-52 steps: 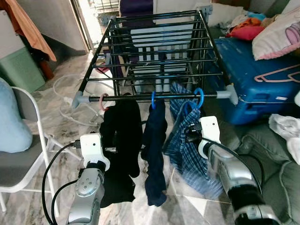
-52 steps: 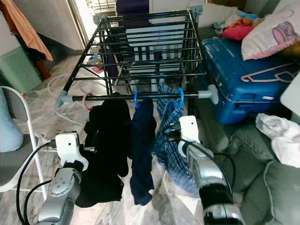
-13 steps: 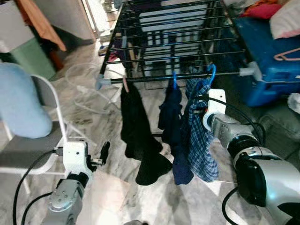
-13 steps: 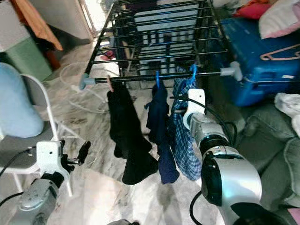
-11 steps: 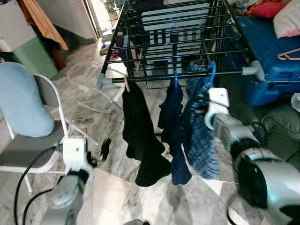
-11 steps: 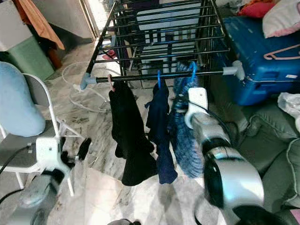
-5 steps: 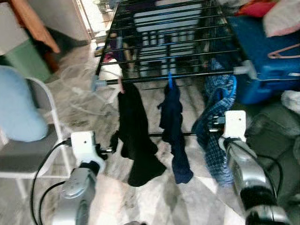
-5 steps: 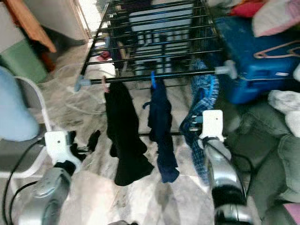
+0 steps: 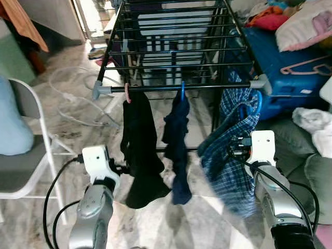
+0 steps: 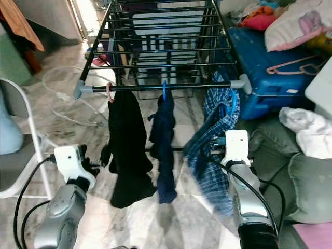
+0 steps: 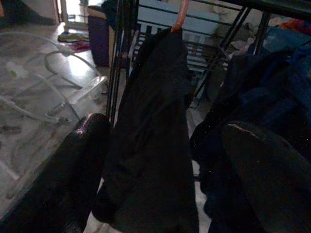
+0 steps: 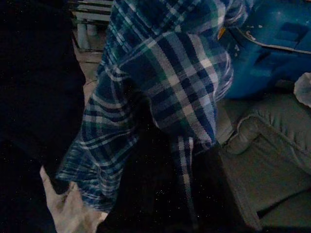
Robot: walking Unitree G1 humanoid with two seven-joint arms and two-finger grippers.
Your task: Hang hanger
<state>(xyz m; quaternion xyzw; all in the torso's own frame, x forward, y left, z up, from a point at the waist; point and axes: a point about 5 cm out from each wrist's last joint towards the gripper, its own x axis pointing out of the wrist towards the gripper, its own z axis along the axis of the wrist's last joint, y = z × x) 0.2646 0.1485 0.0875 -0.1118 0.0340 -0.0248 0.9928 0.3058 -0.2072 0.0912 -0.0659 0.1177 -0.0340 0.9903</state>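
One gripper busy: right gripper (image 9: 236, 147) clamped into plaid shirt (image 9: 228, 165) on blue hanger (image 9: 254, 108), held low, near right end of drying rack's front rail (image 9: 207, 86). Hooked on that rail a second ago, now off it. Hang undone, probably needs rehooking. Left gripper (image 9: 123, 167) spread open beside black garment (image 9: 139, 150), idle.

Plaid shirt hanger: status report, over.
Right claw shut on plaid shirt, blue hanger at rail end. Left claw open by black garment.
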